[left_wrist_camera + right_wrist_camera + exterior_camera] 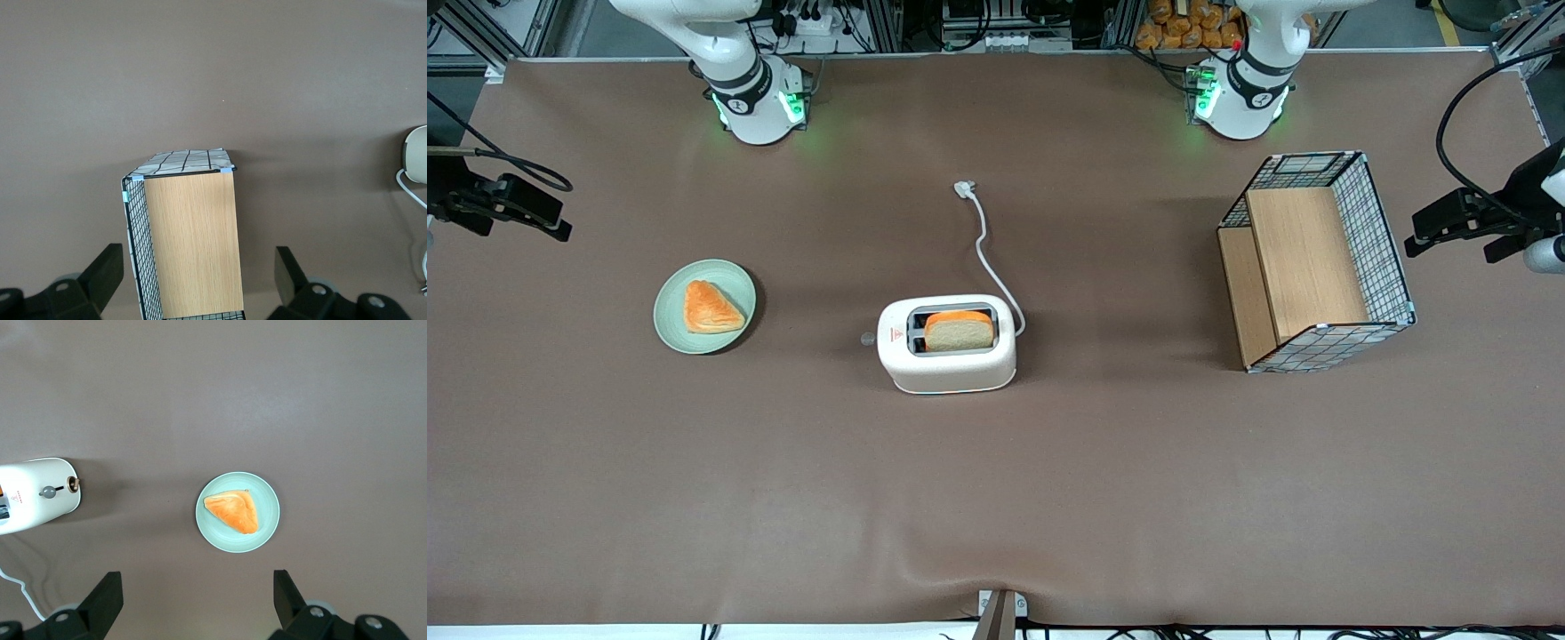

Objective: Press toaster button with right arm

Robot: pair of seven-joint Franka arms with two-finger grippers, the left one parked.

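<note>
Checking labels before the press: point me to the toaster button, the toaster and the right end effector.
toaster button [48, 493]: right wrist view, on the knob's round face.
toaster [947, 366]: front view, on its white side wall.
right end effector [198, 592]: right wrist view, midway between its open fingertips, below the plate in the picture.

No readable text; toaster [947, 345] bears a red triangle mark [892, 335].
</note>
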